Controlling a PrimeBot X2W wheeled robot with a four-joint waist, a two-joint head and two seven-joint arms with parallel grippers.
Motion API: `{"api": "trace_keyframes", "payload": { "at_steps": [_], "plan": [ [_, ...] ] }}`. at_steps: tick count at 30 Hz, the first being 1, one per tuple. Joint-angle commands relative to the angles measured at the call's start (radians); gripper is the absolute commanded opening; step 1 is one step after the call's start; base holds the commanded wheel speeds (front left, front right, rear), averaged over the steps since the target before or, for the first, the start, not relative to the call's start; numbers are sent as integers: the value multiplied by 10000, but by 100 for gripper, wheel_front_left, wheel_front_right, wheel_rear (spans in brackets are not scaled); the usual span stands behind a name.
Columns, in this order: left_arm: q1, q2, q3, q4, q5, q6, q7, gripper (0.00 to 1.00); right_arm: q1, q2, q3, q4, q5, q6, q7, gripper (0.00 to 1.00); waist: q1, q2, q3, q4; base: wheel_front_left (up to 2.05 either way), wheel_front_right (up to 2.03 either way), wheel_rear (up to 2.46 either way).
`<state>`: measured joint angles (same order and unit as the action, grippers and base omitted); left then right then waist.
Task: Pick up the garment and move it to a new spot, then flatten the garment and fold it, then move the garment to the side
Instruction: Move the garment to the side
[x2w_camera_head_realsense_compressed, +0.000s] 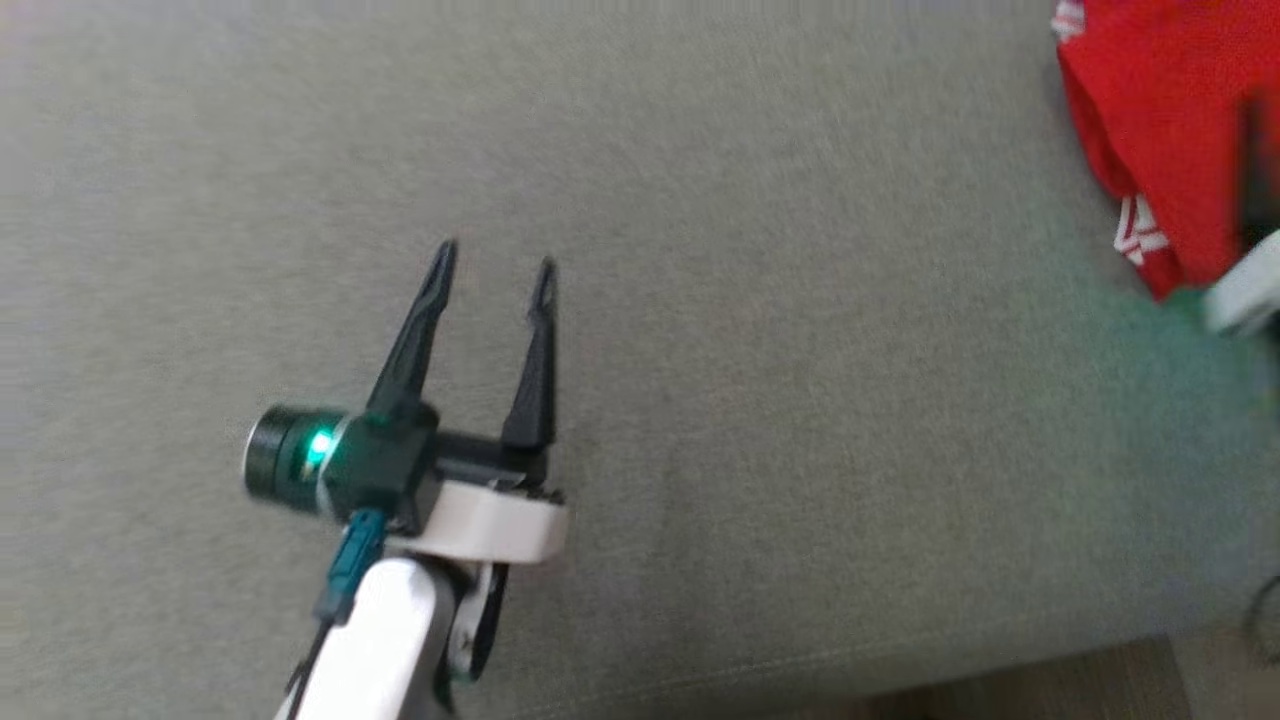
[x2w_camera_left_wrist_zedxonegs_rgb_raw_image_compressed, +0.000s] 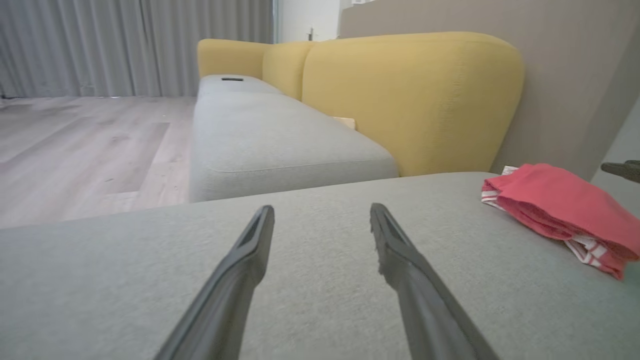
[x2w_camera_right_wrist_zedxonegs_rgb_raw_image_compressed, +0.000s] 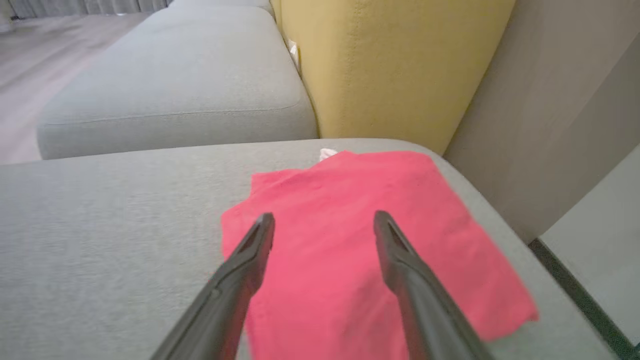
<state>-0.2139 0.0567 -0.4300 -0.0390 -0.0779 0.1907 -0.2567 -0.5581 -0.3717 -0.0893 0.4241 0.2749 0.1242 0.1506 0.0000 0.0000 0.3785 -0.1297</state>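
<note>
Garment (x2w_camera_right_wrist_zedxonegs_rgb_raw_image_compressed: 345, 190), red with white-striped trim, folded flat at right-hand corner of grey seat cushion (x2w_camera_head_realsense_compressed: 800, 400), seemingly parked aside as task requires; right gripper (x2w_camera_right_wrist_zedxonegs_rgb_raw_image_compressed: 325, 217) fingers spread above it, gripping nothing; left gripper (x2w_camera_head_realsense_compressed: 495, 255) fingers likewise apart over bare cushion.

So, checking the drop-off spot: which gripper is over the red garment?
The right gripper, its open fingers over the red garment; the left gripper hangs over bare grey cushion, well apart from it.
</note>
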Motion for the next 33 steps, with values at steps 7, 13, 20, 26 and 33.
{"api": "trace_keyframes", "payload": {
  "at_steps": [7, 13, 20, 26, 33],
  "plan": [
    [993, -23, 1042, 158, -192, 63, -51, 100, 1543, 1348, 1488, -346, 409, 65, -1246, 100, 0, 0, -1895, 1126, 0, 0, 0],
    [1881, -27, 1551, 261, -219, 60, -51, 100, 2706, 2241, 2154, -40, 512, 65, -3328, 100, 0, 0, -2996, 1617, 0, 0, 0],
    [3036, -22, 2017, 56, -197, -225, -51, 100, 4029, 2753, 2060, -387, -73, 65, -4112, 100, 0, 0, -3949, 1989, 0, 0, 0],
    [3739, -35, 2303, -112, -79, -555, -51, 100, 5541, 3088, 1665, -1921, -995, 65, -4121, 100, 0, 0, -4420, 2072, 0, 0, 0],
    [4189, -49, 2433, -25, -12, -819, -51, 100, 6434, 3201, 1543, -2277, -1213, 65, -4122, 100, 0, 0, -4819, 2003, 0, 0, 0]
  ]
}}
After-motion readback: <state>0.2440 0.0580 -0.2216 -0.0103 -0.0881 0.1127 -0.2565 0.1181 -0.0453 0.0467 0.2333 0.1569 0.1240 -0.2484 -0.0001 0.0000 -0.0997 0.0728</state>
